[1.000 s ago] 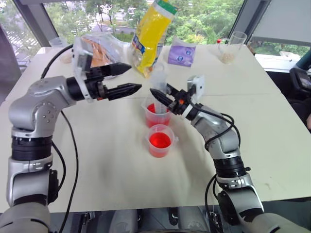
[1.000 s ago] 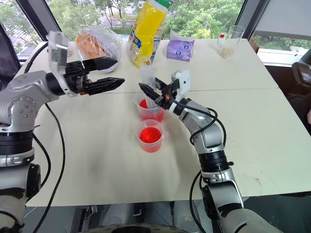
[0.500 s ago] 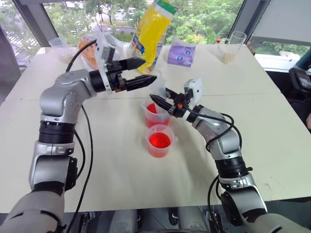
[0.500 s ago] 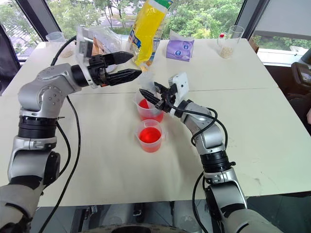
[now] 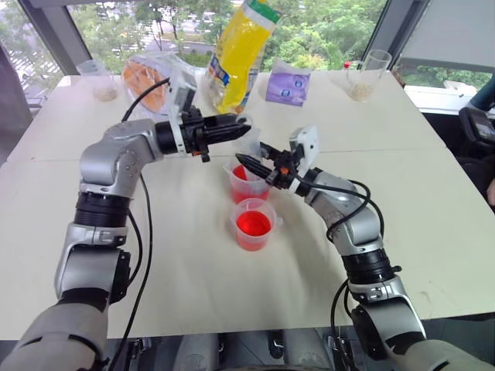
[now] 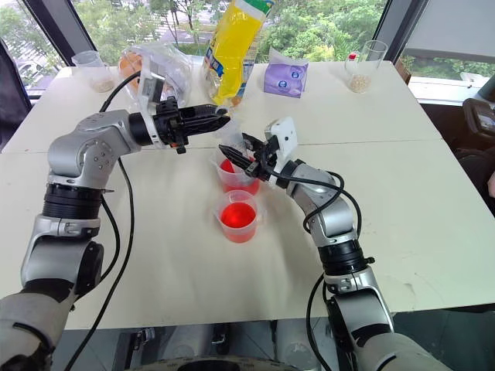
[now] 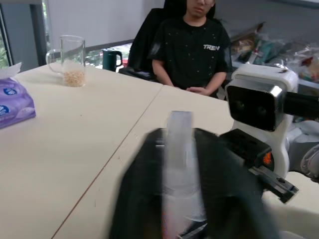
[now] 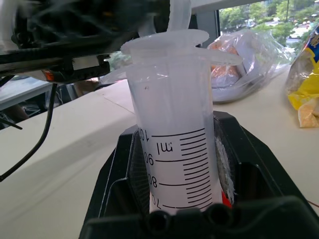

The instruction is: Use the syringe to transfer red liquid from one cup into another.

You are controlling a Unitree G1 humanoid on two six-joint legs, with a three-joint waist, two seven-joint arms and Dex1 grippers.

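— Well, where does the syringe (image 8: 172, 124) stand right now?

— Upright over the far cup (image 5: 249, 184), its lower end down inside where the red liquid (image 5: 241, 173) sits. The right hand (image 5: 259, 165) is clamped around the barrel, and the left hand (image 5: 234, 128) is closed on the white plunger (image 7: 178, 144) sticking out of the top.

— So the draw is about to start. What worries you?

— Mostly the pull. If the left hand lifts off-axis, the plunger can bind, and the whole syringe may tilt in the right hand's grip and lever against the cup's rim. That cup looks light, so I judge it could tip and spill red across the surface (image 5: 178, 255).

— And the near cup (image 5: 254, 224)?

— It sits just beside the far one, also holding red liquid. A knock to one probably shoves the other.

— Anything else?

— The grip on the plunger looks narrow; a slip would leave the barrel empty. Pulling too far could draw the plunger clean out. I can't tell whether the tip is actually under the liquid, so it might suck air.

— Bystanders?

— A person (image 7: 192, 47) sits across the surface, well apart.
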